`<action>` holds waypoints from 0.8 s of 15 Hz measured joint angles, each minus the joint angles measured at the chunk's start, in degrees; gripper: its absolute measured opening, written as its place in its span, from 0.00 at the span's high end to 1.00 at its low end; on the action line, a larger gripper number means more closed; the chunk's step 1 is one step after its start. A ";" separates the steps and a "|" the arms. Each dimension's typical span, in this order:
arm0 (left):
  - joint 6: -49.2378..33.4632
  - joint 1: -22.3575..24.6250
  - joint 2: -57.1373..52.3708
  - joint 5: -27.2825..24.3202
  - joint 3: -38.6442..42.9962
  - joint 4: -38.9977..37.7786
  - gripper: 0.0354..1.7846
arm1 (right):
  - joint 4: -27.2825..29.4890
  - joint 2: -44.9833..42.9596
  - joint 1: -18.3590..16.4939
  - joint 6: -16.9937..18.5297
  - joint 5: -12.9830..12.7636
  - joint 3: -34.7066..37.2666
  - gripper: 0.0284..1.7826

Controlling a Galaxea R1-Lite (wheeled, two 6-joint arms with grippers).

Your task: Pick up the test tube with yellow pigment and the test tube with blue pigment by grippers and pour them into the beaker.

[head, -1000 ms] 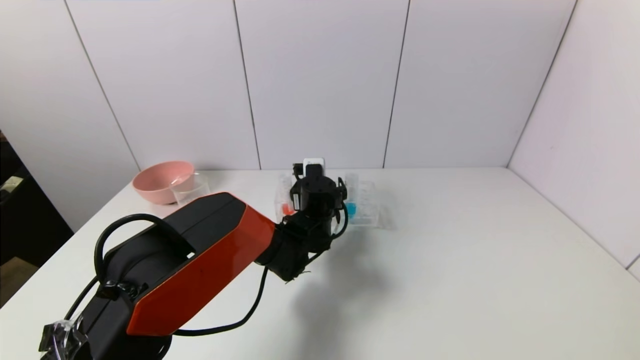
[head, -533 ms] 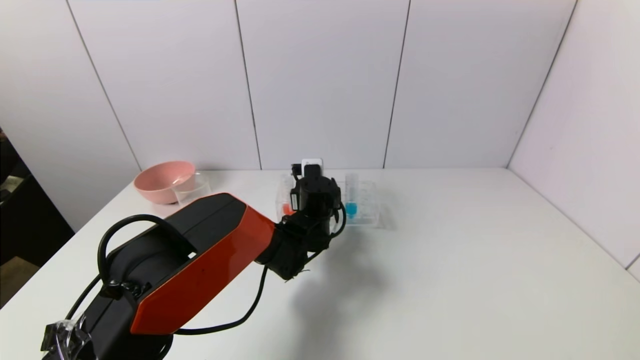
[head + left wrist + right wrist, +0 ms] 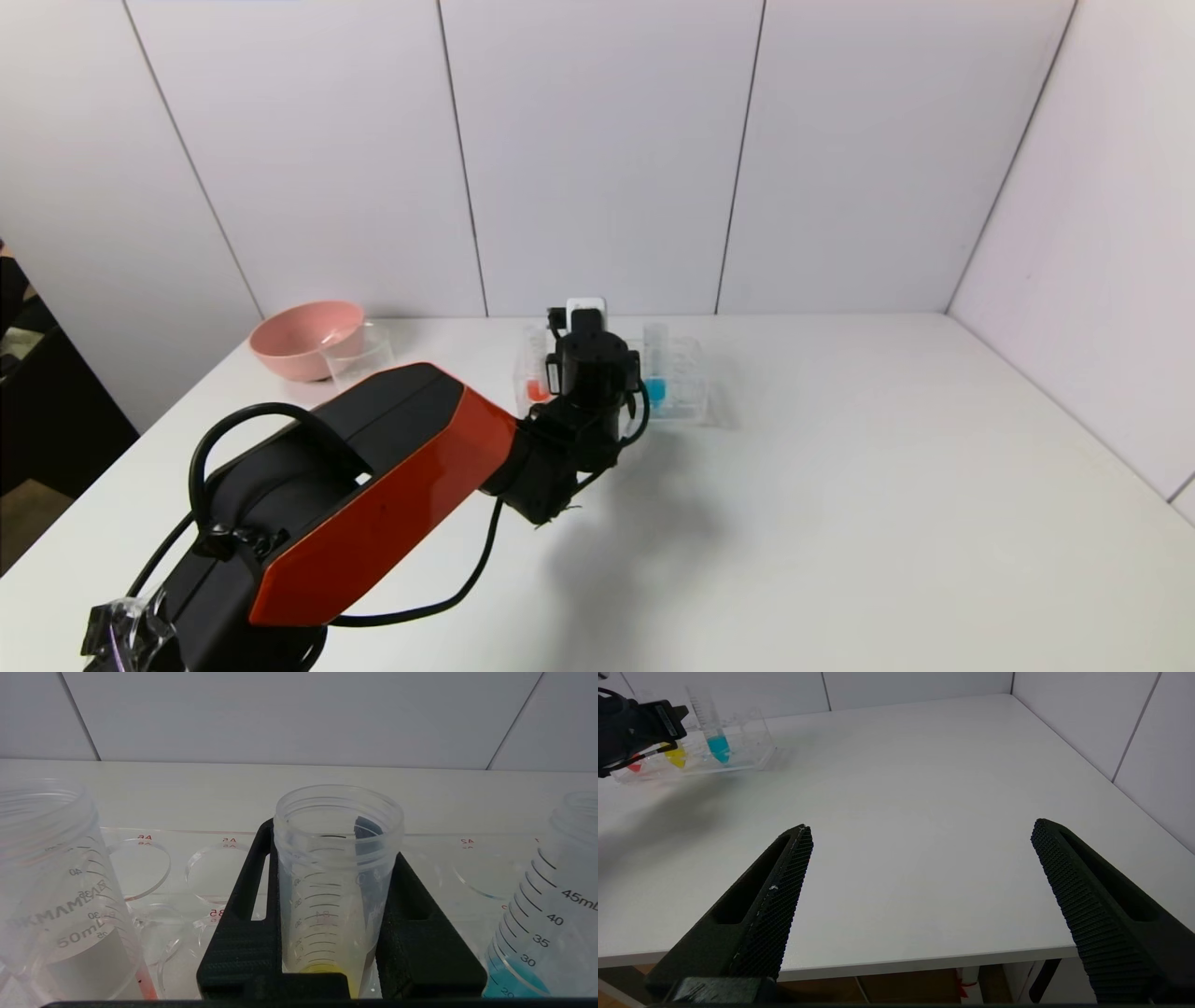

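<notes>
Nearest us, our right gripper point(image 3: 920, 896) idles at the near table edge, well apart from the clear multi-hole tube rack point(image 3: 686, 392), its black textured fingers spread wide on nothing. Farther out, our left gripper point(image 3: 334, 891) has reached the rack, and its two black fingers stand on either side of the slim clear test tube with yellow pigment point(image 3: 334, 886), which sits upright in its hole; they look closed against its walls, or nearly so. We judge the risk here is a loose or off-centre hold: a smooth tube could slide down, or tilt and catch on the rack when lifted, dragging the rack along. The clear test tube with blue pigment point(image 3: 656, 378) stands just beside it in the rack and could be knocked. Beyond the rack's left end, the clear glass beaker point(image 3: 355, 353) touches a pink bowl point(image 3: 301, 338), so a pour aimed carelessly could land in the bowl.
</notes>
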 joint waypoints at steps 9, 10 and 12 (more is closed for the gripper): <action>2.50 -0.09 -3.69 0.49 1.07 0.72 0.71 | 0.02 0.00 -0.02 0.00 0.00 0.00 0.04; 2.93 -0.22 -4.30 0.61 1.13 0.72 0.71 | 0.00 0.00 0.00 0.00 0.00 0.00 0.04; 3.25 -0.57 -5.73 0.83 1.73 0.63 0.71 | 0.00 0.00 -0.02 -0.02 0.00 0.00 0.04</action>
